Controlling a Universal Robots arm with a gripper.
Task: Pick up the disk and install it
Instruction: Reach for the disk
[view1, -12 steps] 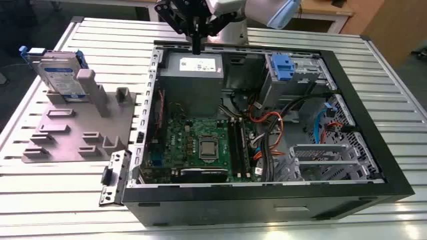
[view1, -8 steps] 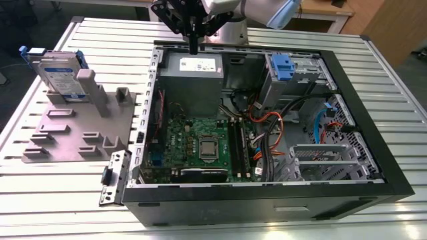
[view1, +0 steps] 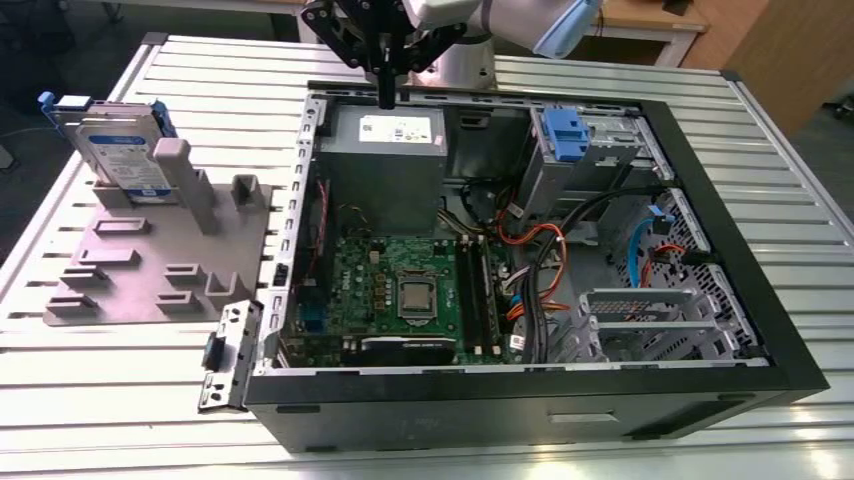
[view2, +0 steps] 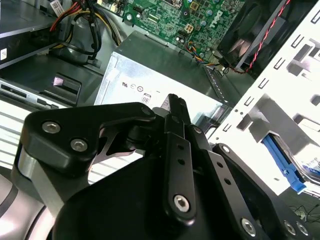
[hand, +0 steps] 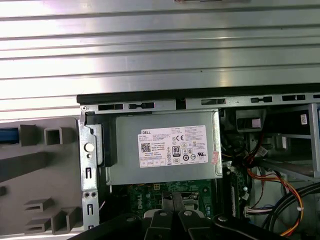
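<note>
While the gripper (view1: 387, 92) hangs point-down over the far rim of the open computer case (view1: 747, 330), its two black fingers are pressed together and carry nothing. In both wrist views they meet tip to tip with no gap between them (view2: 175, 104) (hand: 172, 199).

Directly beneath the gripper lies the grey power supply (view1: 387, 165), set in the case's far corner on the exterior view's left. It bears a white label (hand: 172, 146) with black print, a small square code and a row of round certification marks. The same label shows as a pale patch in the exterior view (view1: 396, 128).

The disk (view1: 123, 155) is outside the case, well apart from the gripper, on the exterior view's left. It stands on edge on the grey moulded plate (view1: 147, 270), leaning against one of the upright pegs. Its white-and-blue label faces out and blue rails frame its sides. The print on that label is too small to make out.

The plate and the case both rest on the slatted metal desk (view1: 120, 400).

Inside the case, the green motherboard (view1: 400, 285) lies near the power supply. A blue clip (view1: 566, 135) sits in the drive bay at the far side, orange and red cables (view1: 534, 238) run through the middle, and a bare metal drive cage (view1: 641, 320) stands toward the exterior view's right.
</note>
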